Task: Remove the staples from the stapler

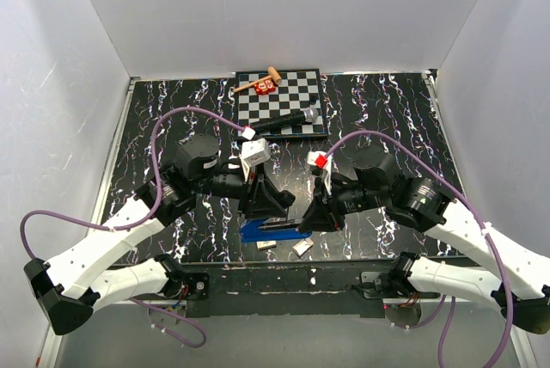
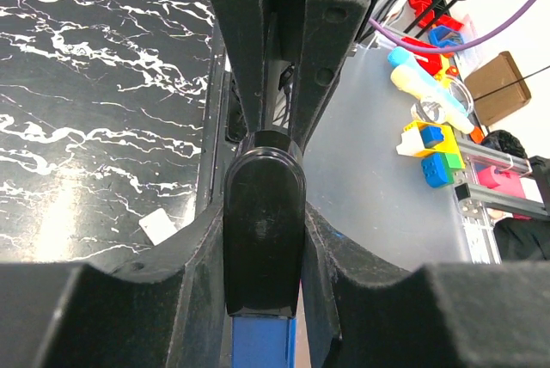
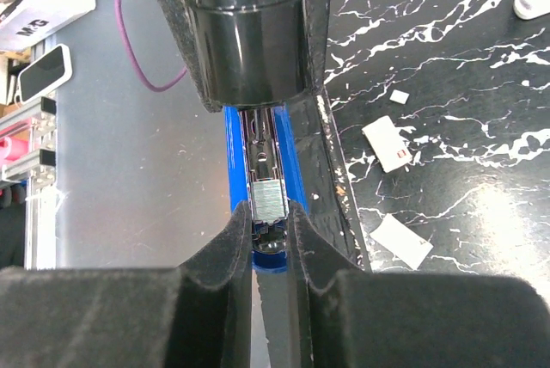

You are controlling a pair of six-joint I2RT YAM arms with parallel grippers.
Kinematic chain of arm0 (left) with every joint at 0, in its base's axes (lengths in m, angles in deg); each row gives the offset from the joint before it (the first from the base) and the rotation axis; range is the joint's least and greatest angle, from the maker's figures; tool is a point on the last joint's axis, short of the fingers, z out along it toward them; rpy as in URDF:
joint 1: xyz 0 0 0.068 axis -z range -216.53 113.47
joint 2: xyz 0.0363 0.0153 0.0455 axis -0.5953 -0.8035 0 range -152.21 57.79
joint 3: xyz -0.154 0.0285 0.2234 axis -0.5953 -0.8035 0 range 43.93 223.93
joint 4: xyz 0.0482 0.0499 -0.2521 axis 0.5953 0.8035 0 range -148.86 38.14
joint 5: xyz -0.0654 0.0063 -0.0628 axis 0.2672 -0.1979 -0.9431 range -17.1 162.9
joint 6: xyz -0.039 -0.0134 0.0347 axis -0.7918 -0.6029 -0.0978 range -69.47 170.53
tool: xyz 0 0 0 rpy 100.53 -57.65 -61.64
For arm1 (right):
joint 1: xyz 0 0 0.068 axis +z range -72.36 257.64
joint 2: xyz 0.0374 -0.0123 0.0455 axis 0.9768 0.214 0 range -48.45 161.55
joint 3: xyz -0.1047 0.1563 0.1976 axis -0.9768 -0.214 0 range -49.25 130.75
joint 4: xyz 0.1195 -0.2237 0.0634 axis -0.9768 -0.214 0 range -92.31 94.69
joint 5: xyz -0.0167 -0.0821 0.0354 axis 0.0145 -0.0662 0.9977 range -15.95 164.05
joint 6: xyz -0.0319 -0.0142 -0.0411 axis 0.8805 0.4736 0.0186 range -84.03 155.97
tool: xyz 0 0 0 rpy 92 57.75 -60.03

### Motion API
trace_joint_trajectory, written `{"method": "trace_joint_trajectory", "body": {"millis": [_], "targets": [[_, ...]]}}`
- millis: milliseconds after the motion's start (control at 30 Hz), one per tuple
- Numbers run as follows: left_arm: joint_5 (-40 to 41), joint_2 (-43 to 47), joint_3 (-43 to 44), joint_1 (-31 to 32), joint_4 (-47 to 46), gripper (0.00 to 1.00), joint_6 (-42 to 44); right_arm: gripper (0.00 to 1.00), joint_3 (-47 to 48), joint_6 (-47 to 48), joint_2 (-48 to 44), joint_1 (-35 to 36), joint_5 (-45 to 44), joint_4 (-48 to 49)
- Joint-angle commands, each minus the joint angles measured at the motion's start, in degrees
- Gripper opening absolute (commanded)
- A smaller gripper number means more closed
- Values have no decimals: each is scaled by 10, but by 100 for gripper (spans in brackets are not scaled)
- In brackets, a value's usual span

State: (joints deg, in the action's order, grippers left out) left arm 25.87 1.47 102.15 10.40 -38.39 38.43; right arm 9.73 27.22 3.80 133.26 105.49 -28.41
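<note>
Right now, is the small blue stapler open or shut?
Open. The small bright-blue plastic stapler has its metal channel uncovered in the right wrist view, with a silver block of staples sitting inside it.

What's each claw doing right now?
Left claw: closed on the black end of the stapler.
Right claw: closed on the stapler's other end.

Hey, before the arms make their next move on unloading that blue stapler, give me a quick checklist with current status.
1. Left gripper clamped on the stapler's black end: ok.
2. Magazine open, staple strip exposed: ok.
3. Right gripper closed on the blue rail beside the strip: ok.
4. Staples out of the stapler: not ok, the strip sits in the rail.
5. Strip loose enough to slide out: cannot tell.
</note>
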Motion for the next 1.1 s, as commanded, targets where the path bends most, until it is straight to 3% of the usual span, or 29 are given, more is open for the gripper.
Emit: {"method": "trace_joint_trajectory", "body": {"millis": [0,433,867,933,1067], "targets": [[30,23,36,-4,-73,0,3,9,34,-5,7,5,-60,-37],[49,22,21,-4,-66,0,16,34,101,8,0,5,-160,-85],[83,17,20,-4,-59,0,16,37,170,3,0,5,-208,-108],[97,14,23,-3,-59,0,12,31,176,-9,1,5,-226,-97],[117,6,23,-4,-58,0,11,3,177,-35,12,5,-271,-74]]}}
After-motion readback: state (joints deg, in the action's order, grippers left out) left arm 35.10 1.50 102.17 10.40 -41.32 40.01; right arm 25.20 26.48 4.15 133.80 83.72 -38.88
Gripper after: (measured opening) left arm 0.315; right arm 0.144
